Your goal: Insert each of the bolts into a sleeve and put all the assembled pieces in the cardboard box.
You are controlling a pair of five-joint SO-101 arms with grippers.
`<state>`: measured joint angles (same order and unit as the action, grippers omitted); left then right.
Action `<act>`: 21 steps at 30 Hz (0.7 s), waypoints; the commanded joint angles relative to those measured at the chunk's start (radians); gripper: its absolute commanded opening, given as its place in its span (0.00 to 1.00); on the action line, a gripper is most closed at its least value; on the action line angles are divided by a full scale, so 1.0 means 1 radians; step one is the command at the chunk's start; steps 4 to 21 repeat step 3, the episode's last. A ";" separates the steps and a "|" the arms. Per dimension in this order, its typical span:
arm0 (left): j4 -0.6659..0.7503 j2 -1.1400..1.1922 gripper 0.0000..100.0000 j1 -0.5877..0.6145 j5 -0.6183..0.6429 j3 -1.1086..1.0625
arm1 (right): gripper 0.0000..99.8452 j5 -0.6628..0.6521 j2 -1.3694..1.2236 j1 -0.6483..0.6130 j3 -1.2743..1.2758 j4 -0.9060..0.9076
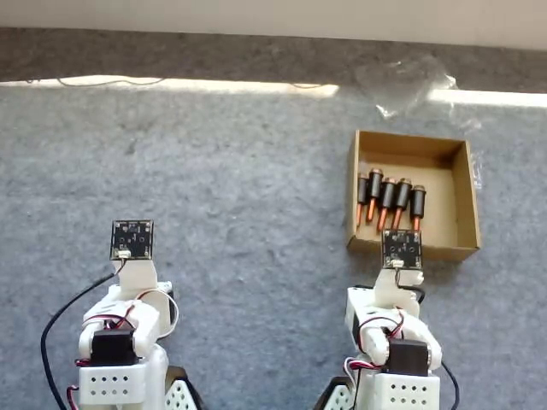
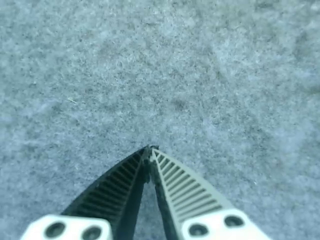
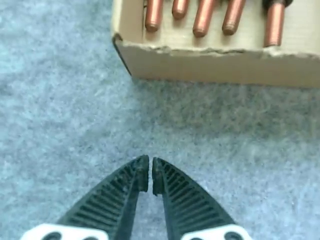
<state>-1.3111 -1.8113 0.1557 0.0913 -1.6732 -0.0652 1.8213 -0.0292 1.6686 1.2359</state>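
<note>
The cardboard box [image 1: 456, 202] sits on the grey felt at the right, and several copper bolts in black sleeves [image 1: 389, 200] lie side by side inside it. In the right wrist view the box wall [image 3: 215, 62] shows with the bolts' copper ends [image 3: 203, 16] above it. My right gripper [image 3: 150, 175] hovers over bare felt just short of the box's near wall, shut and holding nothing. My left gripper [image 2: 150, 150] is shut too, over bare felt at the left. Both arms [image 1: 128, 299] [image 1: 397, 316] rest at the table's near edge.
A crumpled clear plastic bag [image 1: 408, 84] lies behind the box near the table's far edge. A pale strip [image 1: 171, 84] runs along that far edge. A black cable [image 1: 64, 320] loops beside the left arm's base.
</note>
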 commanded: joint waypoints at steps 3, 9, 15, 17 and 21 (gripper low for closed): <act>-0.008 -0.008 0.01 0.008 0.009 -0.022 | 0.01 0.003 0.010 0.012 0.142 0.007; -0.008 -0.008 0.01 0.008 0.009 -0.022 | 0.01 0.003 0.010 0.012 0.142 0.007; -0.008 -0.008 0.01 0.008 0.009 -0.022 | 0.01 0.003 0.010 0.012 0.142 0.007; -0.008 -0.008 0.01 0.008 0.009 -0.022 | 0.01 0.003 0.010 0.012 0.142 0.007; -0.008 -0.008 0.01 0.008 0.009 -0.022 | 0.01 0.003 0.010 0.012 0.142 0.007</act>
